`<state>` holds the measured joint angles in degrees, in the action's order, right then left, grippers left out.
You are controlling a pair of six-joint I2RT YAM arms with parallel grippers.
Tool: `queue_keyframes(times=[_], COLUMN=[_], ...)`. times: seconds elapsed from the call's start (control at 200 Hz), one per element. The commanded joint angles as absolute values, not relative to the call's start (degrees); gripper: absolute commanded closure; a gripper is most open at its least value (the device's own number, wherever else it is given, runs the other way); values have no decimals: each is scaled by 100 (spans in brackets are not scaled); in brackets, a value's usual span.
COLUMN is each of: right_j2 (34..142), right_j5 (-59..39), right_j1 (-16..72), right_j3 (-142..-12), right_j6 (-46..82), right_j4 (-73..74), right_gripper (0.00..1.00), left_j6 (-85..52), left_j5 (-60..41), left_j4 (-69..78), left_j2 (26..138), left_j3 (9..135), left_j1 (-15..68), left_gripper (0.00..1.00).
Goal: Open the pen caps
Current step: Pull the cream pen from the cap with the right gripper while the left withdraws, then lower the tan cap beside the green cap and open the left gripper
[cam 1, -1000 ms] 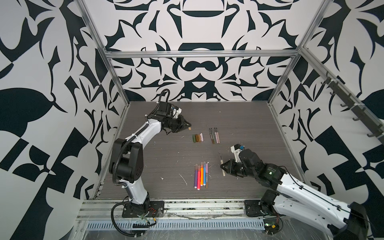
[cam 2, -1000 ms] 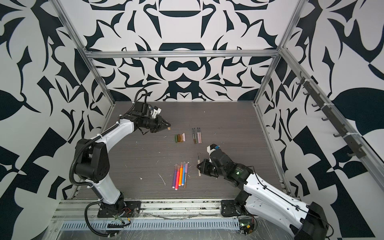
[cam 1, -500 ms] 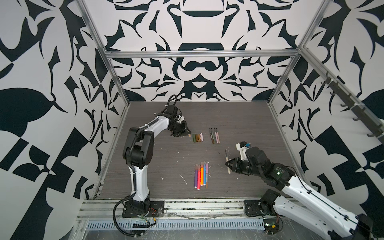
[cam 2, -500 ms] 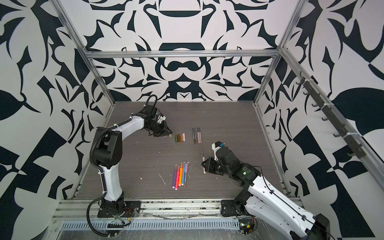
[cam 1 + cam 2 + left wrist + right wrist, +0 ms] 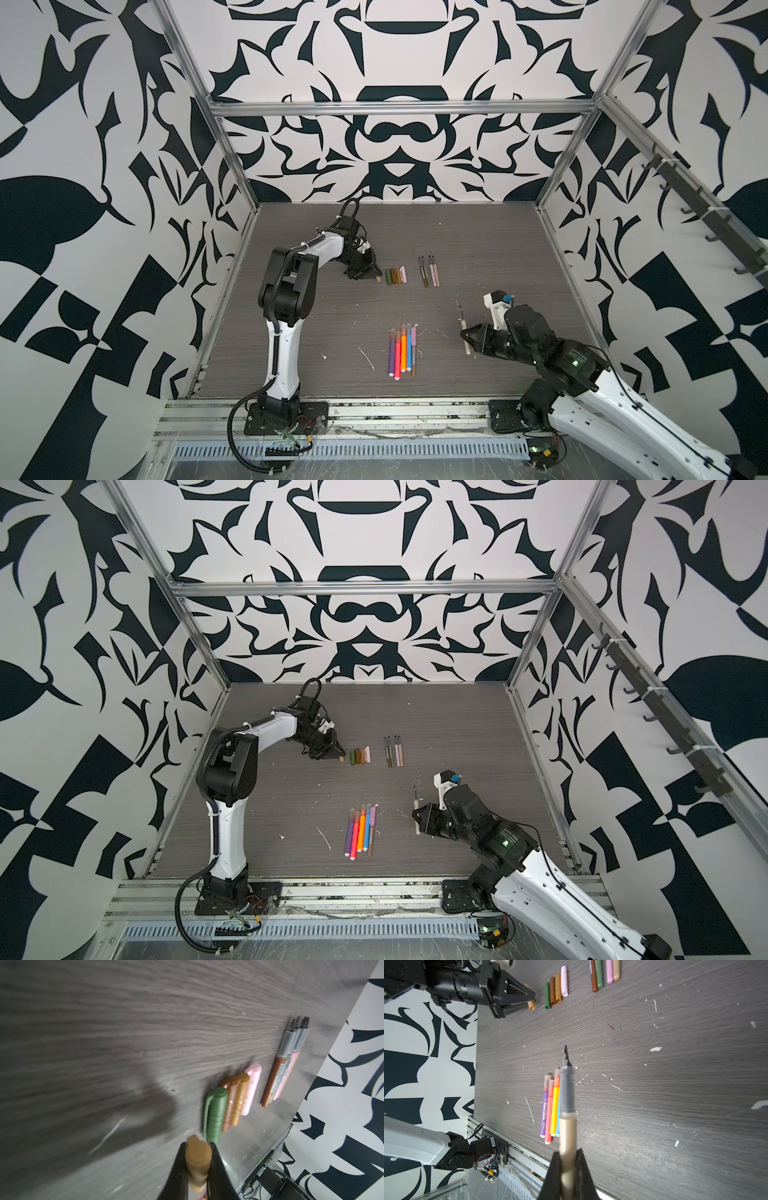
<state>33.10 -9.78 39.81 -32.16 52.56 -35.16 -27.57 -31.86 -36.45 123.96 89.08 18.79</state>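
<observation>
Placement is best made low and parallel: the tan cap point(image 5: 198, 1156), clamped in the left hand point(image 5: 372, 275), belongs beside the cap row point(image 5: 232, 1101) on the desk point(image 5: 104, 1043); the uncapped pen point(image 5: 568, 1126) is gripped by the right hand point(image 5: 568, 1151).

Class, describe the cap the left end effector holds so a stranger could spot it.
On the grey table, find the row of four loose caps left of the uncapped thin pens. Just left of its green cap is a tan cap, the only one pinched in the left end effector.
</observation>
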Motion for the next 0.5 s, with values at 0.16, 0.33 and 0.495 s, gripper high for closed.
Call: queue_keyframes(times=[0.16,0.33,0.495], right_j2=[3212,3167,3198], right_j5=[-826,-817,-807], right_j1=[3959,3970,3964], right_j3=[-3210,-3209,-3207], right_j6=[5151,5142,5142], right_j4=[-3660,-3700,-3692], right_gripper=[100,100,100], left_j6=[-2584,-2591,-2542], left_j5=[-3120,-3244,-3234], left_j4=[-4017,-4017,-4046], left_j2=[12638,12718,12735], left_j3=[9089,9129,9163], left_j1=[1916,1931,1994], left_gripper=[88,82,75])
